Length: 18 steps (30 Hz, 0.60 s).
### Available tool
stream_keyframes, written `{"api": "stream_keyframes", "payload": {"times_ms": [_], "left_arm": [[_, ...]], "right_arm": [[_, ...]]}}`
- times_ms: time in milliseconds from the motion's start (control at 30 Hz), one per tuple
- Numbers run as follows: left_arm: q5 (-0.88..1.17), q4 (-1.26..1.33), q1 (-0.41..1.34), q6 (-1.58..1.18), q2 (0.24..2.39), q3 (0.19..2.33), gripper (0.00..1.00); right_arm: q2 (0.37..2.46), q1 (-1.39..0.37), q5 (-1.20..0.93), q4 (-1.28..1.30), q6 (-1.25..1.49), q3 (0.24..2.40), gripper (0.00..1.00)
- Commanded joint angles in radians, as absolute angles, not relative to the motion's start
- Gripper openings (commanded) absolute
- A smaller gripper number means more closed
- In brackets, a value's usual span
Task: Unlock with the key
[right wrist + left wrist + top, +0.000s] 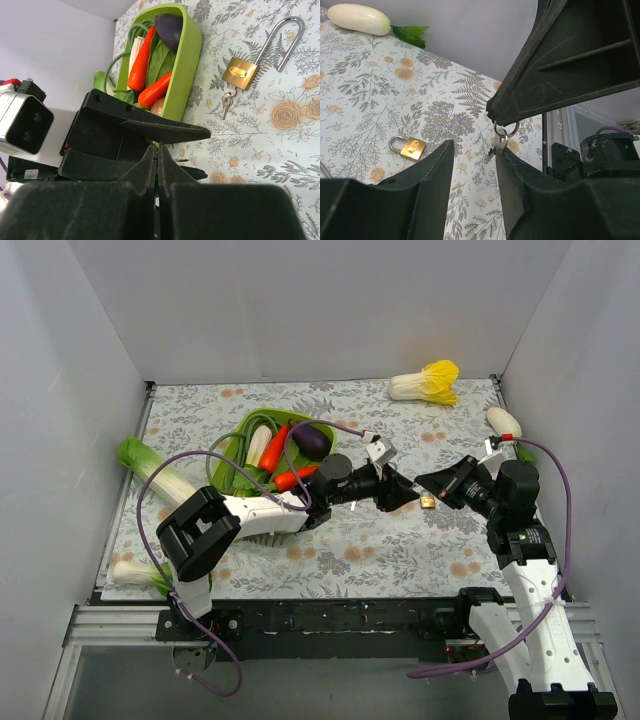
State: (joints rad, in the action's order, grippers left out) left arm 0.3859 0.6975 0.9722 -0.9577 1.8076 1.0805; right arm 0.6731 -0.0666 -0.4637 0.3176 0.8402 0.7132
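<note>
The key (496,147), small and silvery, hangs from a ring (506,130) pinched at the tip of my right gripper (425,483), which is shut and held above the table. The key touches the tip of my left gripper's right finger (501,152). My left gripper (475,147) is open and faces the right gripper, tip to tip (400,490). The brass padlock (413,148) with a silver shackle lies on the cloth just beyond both grippers (427,501). In the right wrist view the padlock (239,73) has another small key (226,104) at its bottom end, and my right gripper (157,146) is shut.
A green basket (240,440) of vegetables stands behind the left arm (187,60). A napa cabbage (428,382) lies at the back. A white radish (504,421) lies by the right wall. A leek (155,475) and a small green (135,573) lie at the left.
</note>
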Motion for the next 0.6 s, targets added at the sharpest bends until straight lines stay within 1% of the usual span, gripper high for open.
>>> {"api": "stream_keyframes", "payload": {"times_ms": [0,67,100,133,200,233,267,400,567], "left_arm": [[0.397,0.722,0.977,-0.960,1.781,1.092,0.32],[0.406,0.727,0.977,-0.969,1.782,1.092,0.26],[0.411,0.727,0.977,-0.974,1.784,1.094,0.19],[0.414,0.726,0.977,-0.982,1.787,1.094,0.16],[0.420,0.729,0.977,-0.985,1.787,1.086,0.11],[0.423,0.732,0.977,-0.986,1.786,1.083,0.04],[0.425,0.741,0.977,-0.989,1.784,1.081,0.00],[0.439,0.721,0.977,-0.986,1.766,1.066,0.00],[0.537,0.657,0.976,-0.963,1.706,0.993,0.00]], "right_arm": [[0.660,-0.066,-0.477,0.298,0.848,0.749,0.01],[0.658,-0.064,-0.476,0.299,0.848,0.744,0.01],[0.658,-0.066,-0.474,0.298,0.848,0.741,0.01],[0.657,-0.066,-0.472,0.298,0.848,0.741,0.01],[0.655,-0.064,-0.469,0.296,0.848,0.735,0.01],[0.655,-0.064,-0.468,0.296,0.848,0.735,0.01],[0.655,-0.066,-0.466,0.296,0.848,0.732,0.01],[0.655,-0.064,-0.437,0.302,0.839,0.710,0.01],[0.655,-0.064,-0.436,0.275,0.825,0.663,0.01]]}}
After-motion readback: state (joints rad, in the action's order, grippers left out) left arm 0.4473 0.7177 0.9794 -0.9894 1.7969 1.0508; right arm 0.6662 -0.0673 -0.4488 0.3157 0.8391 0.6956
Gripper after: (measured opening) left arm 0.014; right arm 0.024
